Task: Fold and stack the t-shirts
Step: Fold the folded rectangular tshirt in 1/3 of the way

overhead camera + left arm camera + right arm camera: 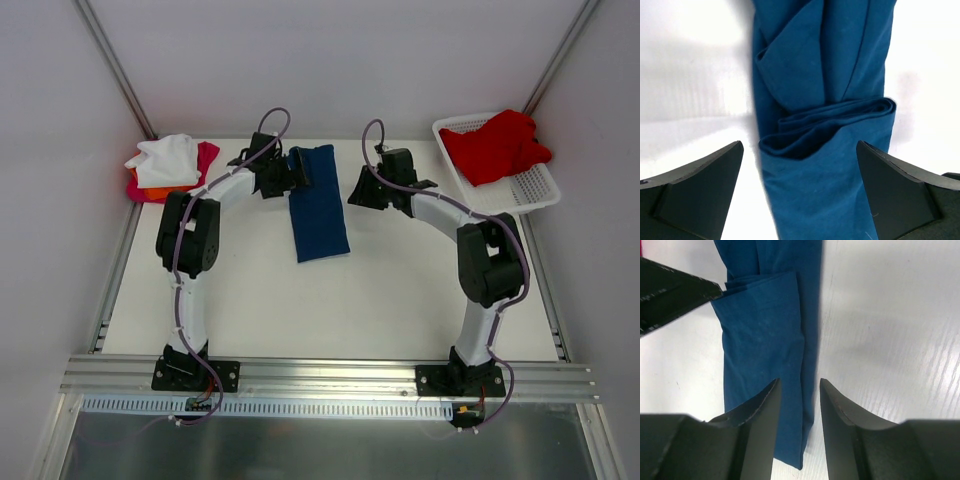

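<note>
The navy blue t-shirt point(318, 205) lies folded into a long narrow strip on the white table, its far end doubled into loose folds point(830, 125). My left gripper point(292, 172) hovers over the strip's far end, jaws wide open, with the cloth point(820, 190) below and between the fingers point(705, 185). My right gripper point(358, 192) is at the strip's right side, jaws partly open over the long edge of the shirt point(765, 350) and holding nothing. A red t-shirt point(495, 145) lies in the basket. White point(168, 155), orange point(158, 190) and magenta point(206, 155) shirts are piled at the back left.
The white lattice basket point(535, 187) stands at the back right corner. A metal rail point(330, 375) runs along the near edge by the arm bases. Grey walls enclose the table on three sides. The left gripper's finger point(670, 290) shows in the right wrist view.
</note>
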